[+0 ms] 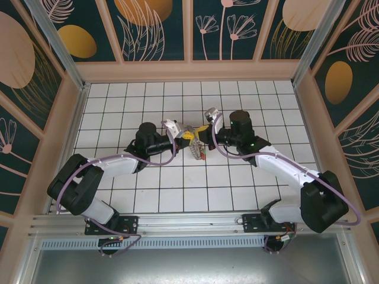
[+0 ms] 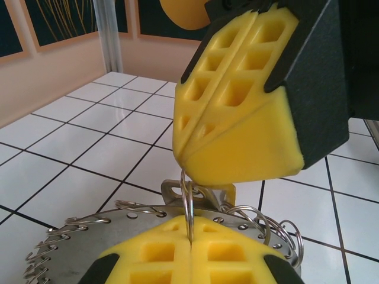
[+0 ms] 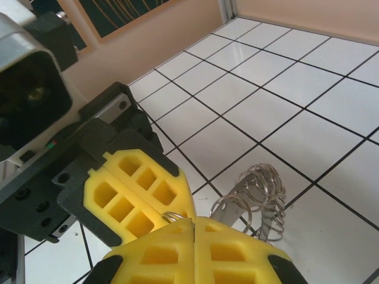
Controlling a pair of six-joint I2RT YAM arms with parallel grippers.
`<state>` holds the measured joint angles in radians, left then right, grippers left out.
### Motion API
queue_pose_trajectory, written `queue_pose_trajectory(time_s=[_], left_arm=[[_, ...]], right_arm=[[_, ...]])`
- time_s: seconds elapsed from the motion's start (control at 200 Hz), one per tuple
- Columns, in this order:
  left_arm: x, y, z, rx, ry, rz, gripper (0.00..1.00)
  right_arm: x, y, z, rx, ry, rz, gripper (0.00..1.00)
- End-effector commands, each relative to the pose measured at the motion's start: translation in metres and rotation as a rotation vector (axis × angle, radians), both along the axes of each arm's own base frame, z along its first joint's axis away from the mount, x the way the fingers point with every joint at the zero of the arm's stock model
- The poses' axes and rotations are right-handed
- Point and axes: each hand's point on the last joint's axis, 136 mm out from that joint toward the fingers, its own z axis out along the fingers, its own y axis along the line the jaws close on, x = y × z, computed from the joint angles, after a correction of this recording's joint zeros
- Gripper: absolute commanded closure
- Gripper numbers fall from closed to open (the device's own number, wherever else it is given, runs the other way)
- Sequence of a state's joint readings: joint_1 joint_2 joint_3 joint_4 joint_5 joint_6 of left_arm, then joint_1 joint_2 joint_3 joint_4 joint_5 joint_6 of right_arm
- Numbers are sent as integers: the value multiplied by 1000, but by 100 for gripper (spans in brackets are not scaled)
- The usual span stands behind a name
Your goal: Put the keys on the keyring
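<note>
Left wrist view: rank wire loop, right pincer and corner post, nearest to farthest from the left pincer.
1. wire loop, pinched in the left pincer pads.
2. right pincer, just above.
3. corner post, far back left.

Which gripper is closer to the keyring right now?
Neither: both touch it. The left gripper is shut on one wire loop of the keyring; the right gripper pinches that same loop just above it.

Robot lab test cell, white gridded tabletop (image 1: 177, 183), aluminium frame (image 1: 56, 44), leaf-patterned wall panels (image 1: 151, 26); arms (image 1: 115, 164) bolted to rail (image 1: 189, 223)
</note>
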<state>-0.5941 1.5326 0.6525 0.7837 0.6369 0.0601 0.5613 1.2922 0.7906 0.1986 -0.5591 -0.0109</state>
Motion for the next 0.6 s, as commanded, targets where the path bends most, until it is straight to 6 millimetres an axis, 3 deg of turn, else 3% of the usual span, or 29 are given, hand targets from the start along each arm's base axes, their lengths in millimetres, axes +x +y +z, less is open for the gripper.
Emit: queue_pose_trajectory(time_s=[0.0,0.385,0.596], left_arm=[[-2,0,17,-30,-68,-8,100],[-3,1,18,-37,-71,-6,100],[-4,2,19,-40,-83,-3,100]], right_arm=[[9,-3,7,13,3,-43,100],[3,3,8,32,25,5,100],[9,6,-13,-12,131,-3,100]])
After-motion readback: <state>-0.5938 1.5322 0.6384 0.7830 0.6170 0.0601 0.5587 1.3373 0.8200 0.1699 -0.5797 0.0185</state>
